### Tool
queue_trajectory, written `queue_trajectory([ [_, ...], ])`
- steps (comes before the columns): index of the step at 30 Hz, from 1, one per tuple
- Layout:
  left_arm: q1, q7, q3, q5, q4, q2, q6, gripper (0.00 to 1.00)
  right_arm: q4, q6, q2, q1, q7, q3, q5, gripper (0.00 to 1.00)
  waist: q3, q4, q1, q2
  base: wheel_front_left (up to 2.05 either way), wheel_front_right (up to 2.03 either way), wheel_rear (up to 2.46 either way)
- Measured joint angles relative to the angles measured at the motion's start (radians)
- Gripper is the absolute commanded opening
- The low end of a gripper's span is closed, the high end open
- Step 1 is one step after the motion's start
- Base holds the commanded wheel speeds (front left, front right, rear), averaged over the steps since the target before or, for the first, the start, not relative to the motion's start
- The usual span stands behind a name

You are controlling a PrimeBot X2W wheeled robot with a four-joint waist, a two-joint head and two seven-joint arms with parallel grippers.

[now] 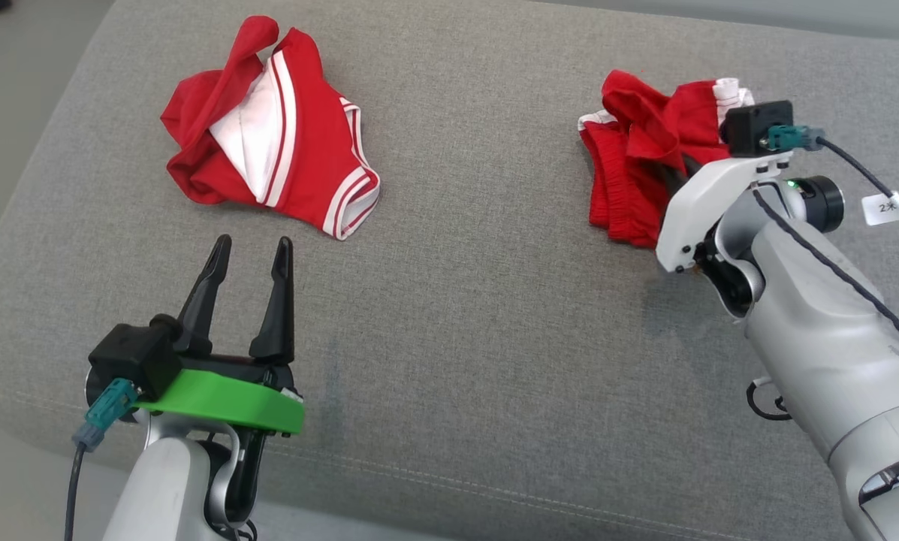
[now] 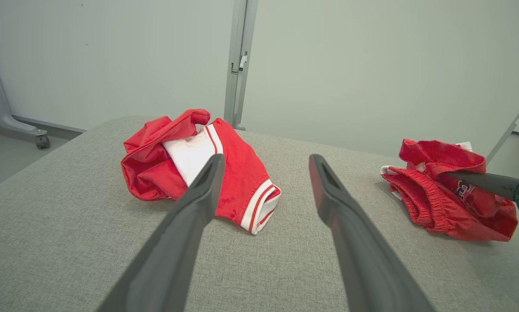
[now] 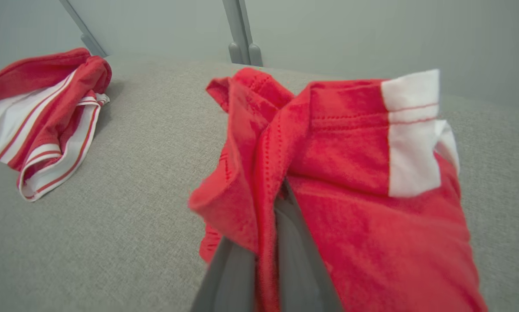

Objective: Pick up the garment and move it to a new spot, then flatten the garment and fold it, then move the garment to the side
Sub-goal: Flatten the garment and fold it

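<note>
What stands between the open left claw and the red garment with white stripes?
Nothing visible. Only bare grey cushion lies between the left claw and the striped garment. The other red garment sits far right, pinched by the right claw.

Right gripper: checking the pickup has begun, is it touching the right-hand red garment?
Touching. The right wrist view shows the right gripper shut on a fold of the red garment.

Cam setup: head high, wrists low.
Head looks steeply down on the surface (image 1: 449,338); left wrist low, facing the wall (image 2: 372,65) across it; right wrist tight on the right garment (image 3: 350,173); all three share the left garment (image 1: 306,158).
</note>
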Motion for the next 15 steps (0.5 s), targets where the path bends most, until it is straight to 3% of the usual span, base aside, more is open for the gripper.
queue_trajectory([
  [2, 0.000, 0.000, 0.000, 0.000, 0.000, 0.000, 0.000, 1.00, 0.011, 0.000, 0.002, 0.007, 0.016, 0.028, -0.003, 0.18, -0.001, -0.001, 0.0000, 0.0000, 0.00, 0.00, 0.00],
  [3, 0.000, 0.000, 0.000, 0.000, 0.000, 0.000, 0.000, 1.00, 0.017, 0.000, 0.003, 0.010, 0.017, 0.036, -0.003, 0.38, -0.002, -0.001, 0.0000, 0.0000, 0.00, 0.00, 0.00],
  [4, 0.000, 0.000, 0.000, 0.000, 0.000, 0.000, 0.000, 1.00, 0.022, 0.000, 0.002, 0.012, 0.025, 0.045, -0.003, 0.85, -0.003, -0.002, 0.0000, 0.0000, 0.00, 0.00, 0.00],
  [5, 0.000, 0.000, 0.000, 0.000, 0.000, 0.000, 0.000, 1.00, 0.028, 0.000, 0.001, 0.014, 0.029, 0.053, -0.005, 1.00, -0.005, -0.003, 0.0000, 0.0000, 0.00, 0.00, 0.00],
  [15, 0.013, 0.000, 0.011, 0.000, 0.005, -0.001, 0.000, 1.00, 0.026, 0.000, -0.003, 0.021, 0.001, 0.084, -0.004, 1.00, -0.032, -0.025, 0.0000, 0.0000, 0.00, 0.00, 0.00],
])
